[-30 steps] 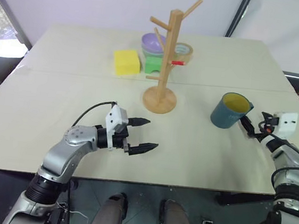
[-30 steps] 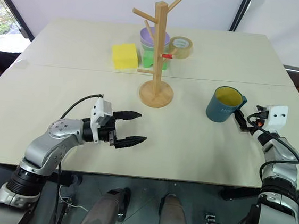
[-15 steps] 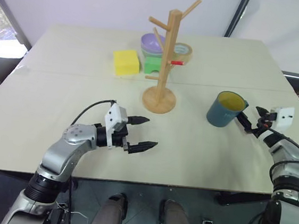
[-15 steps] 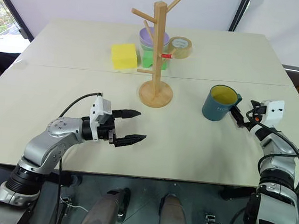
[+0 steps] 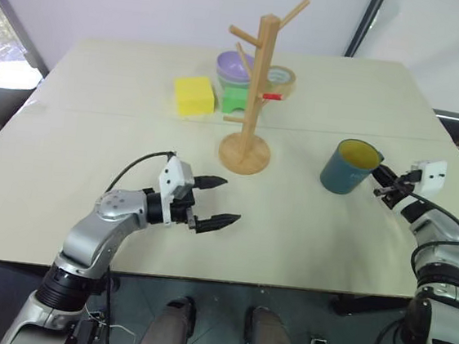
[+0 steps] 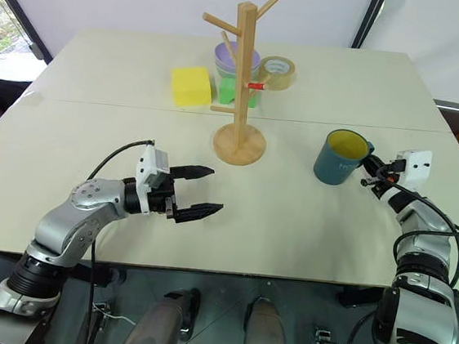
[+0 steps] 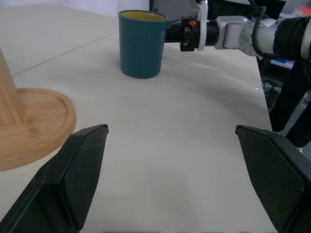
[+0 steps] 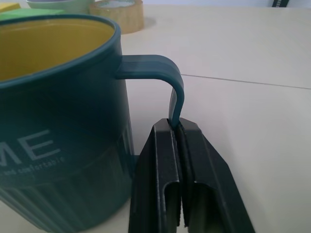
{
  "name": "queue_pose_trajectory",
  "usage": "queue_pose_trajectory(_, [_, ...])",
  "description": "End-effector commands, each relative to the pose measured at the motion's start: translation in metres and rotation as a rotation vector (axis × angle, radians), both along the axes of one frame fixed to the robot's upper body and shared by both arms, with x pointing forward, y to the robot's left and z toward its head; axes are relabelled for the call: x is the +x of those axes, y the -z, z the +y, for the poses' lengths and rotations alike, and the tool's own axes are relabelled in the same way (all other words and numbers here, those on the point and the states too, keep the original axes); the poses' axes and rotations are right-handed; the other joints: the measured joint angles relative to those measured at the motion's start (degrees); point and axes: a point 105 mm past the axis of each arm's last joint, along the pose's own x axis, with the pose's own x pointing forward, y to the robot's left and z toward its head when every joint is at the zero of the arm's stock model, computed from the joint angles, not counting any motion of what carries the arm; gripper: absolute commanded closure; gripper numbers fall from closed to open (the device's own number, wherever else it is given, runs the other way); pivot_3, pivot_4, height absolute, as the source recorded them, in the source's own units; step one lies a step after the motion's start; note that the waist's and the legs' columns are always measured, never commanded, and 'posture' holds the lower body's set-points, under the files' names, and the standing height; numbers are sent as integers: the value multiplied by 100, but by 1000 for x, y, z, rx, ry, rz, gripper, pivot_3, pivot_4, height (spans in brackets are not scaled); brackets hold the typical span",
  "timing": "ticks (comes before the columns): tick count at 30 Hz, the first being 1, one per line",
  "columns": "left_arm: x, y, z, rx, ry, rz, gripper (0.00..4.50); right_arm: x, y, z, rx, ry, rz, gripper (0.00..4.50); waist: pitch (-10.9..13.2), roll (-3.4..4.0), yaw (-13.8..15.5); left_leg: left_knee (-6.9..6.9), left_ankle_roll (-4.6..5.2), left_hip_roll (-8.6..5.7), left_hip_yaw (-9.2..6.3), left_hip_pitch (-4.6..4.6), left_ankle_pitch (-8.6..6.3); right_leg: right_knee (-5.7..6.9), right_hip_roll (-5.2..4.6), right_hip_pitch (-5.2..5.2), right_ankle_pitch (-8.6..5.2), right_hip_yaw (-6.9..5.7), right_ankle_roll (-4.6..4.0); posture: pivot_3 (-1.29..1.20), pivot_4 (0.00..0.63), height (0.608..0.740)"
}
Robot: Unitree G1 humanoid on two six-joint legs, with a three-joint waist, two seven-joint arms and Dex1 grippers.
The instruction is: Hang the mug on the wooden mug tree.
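Near the table's (image 5: 100, 76) right edge, the right fingers (image 8: 177, 145) pinch the mug's (image 5: 347, 166) handle; the left fingers (image 5: 224, 220) gape wide near the front edge.

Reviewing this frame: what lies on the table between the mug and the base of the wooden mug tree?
Nothing: bare table runs from the mug to the wooden mug tree, seen in the right eye view; the left wrist view agrees.

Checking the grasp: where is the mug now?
The mug stands on the table's right side, right of the wooden mug tree, its handle pinched by the right end effector.
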Motion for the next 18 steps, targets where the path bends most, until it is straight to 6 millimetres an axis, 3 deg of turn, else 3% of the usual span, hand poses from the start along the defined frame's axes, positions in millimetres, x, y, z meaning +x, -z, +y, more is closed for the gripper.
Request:
queue_pose_trajectory(1, [-2, -11, 2, -15, -1, -41, 0, -4, -21, -9, -14, 19, -86, 4449, 0, 0, 1, 0, 0, 0, 0, 0, 0, 0, 0, 0, 0, 0, 0, 0, 150, 740])
queue_pose_trajectory(9, [-1, -10, 5, -15, -18, -39, 0, -31, -22, -6, -30, 74, -155, 4449, 0, 0, 16, 0, 0, 0, -1, 0, 0, 2, 0, 0, -1, 3, 3, 0, 150, 740])
queue_pose_trajectory(12, [-1, -9, 8, -12, -26, -36, 0, -45, -26, 7, -86, 69, -185, 4449, 0, 1, 7, -1, 0, 2, -2, 2, 0, 7, 0, -2, -2, 3, 2, 0, 150, 740])
queue_pose_trajectory(18, [4, -7, 13, -8, -37, -29, 0, -58, -53, 39, -192, 37, -274, 4449, 0, 4, 3, 1, -1, 5, 2, 12, 0, 17, 0, -3, -11, 13, 13, 0, 150, 740])
